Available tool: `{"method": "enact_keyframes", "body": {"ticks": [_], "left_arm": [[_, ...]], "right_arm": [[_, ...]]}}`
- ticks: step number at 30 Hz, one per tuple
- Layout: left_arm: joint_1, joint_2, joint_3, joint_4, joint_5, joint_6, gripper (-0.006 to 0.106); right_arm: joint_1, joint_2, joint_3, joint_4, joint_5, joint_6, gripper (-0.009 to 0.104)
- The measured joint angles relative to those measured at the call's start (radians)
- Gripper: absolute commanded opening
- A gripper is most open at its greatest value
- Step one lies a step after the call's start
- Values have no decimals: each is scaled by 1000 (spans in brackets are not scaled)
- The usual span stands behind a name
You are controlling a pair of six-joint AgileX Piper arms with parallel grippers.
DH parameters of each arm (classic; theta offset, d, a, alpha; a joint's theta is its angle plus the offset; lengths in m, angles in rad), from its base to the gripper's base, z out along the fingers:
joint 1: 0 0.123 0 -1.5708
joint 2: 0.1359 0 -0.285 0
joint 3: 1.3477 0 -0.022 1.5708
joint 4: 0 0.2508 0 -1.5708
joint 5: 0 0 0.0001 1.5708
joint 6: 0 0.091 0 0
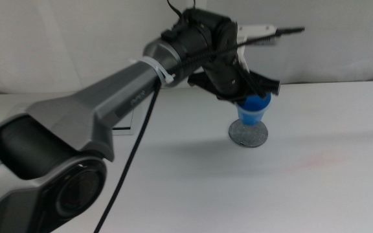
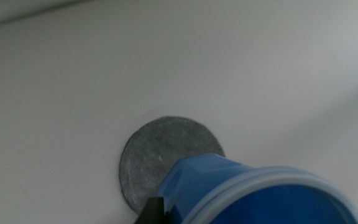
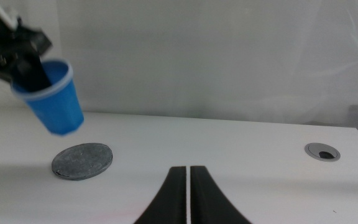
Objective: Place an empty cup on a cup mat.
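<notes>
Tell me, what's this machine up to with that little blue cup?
The left gripper holds the blue cup by its rim, one jaw inside it. The cup hangs tilted in the air just above the round grey cup mat, not yet touching it, on the white table. The right gripper waits over the table to the side, jaws shut and empty.

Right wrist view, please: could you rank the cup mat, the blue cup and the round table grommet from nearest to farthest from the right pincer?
From the right pincer, which waits with its jaws together:
1. The cup, tilted in the left pincer, above the mat.
2. The cup mat, flat on the table toward the left arm's side.
3. The grommet, on the opposite side.
</notes>
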Motion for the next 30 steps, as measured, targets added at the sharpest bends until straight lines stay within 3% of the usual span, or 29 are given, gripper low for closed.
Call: {"method": "enact_keyframes", "body": {"ticks": [9, 27, 28, 30], "left_arm": [[0, 66, 0, -44, -5, 18, -3], [0, 128, -9, -48, -65, 25, -3], [0, 128, -9, -48, -65, 25, 10], [0, 130, -9, -48, -65, 25, 23]], "right_arm": [[0, 0, 0, 0, 0, 0, -3], [0, 0, 0, 0, 0, -4, -3], [0, 0, 0, 0, 0, -4, -3], [0, 0, 0, 0, 0, -4, -3]]}}
